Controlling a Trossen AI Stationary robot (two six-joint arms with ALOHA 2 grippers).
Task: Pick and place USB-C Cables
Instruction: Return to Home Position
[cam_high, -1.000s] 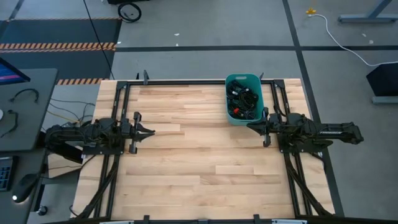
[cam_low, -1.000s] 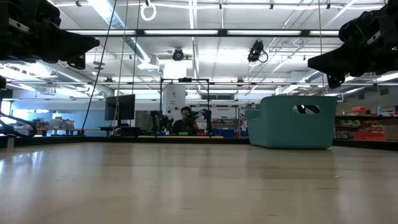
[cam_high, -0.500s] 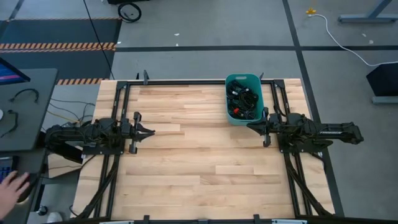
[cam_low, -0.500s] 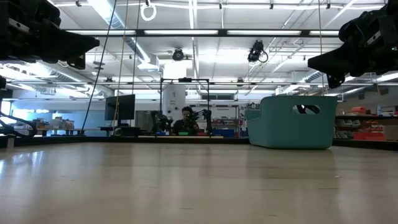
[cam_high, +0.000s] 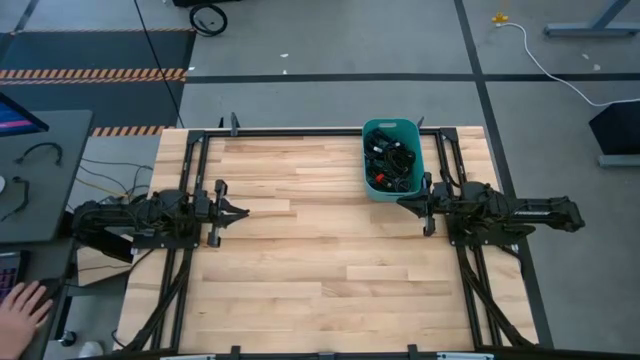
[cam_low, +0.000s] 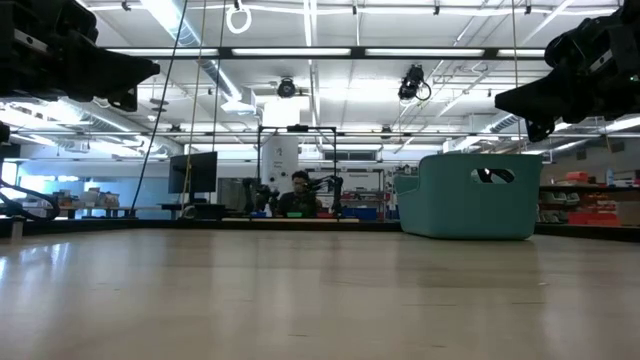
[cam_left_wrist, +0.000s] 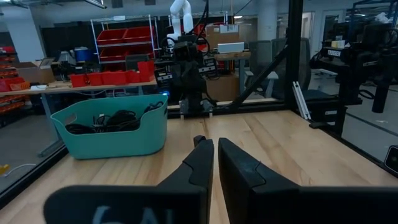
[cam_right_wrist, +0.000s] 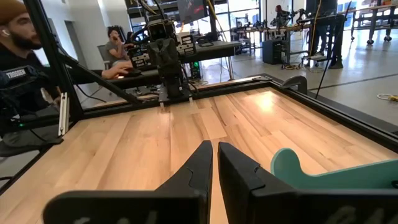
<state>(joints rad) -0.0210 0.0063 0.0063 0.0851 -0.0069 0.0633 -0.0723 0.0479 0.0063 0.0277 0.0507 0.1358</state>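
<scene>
My left pincer (cam_high: 243, 212) hangs over the left side of the bench (cam_high: 300, 260), fingers pressed together, holding nothing; my right pincer (cam_high: 402, 201) hangs just beside the near end of the teal bin (cam_high: 391, 125), likewise pressed together; the USB-C cables (cam_high: 391, 162) lie tangled inside that bin, at the bench's far edge, right of middle.

The brand name "TROSSEN" can be read in the right wrist view. The black equipment beside the table carries it in pale lettering.
</scene>
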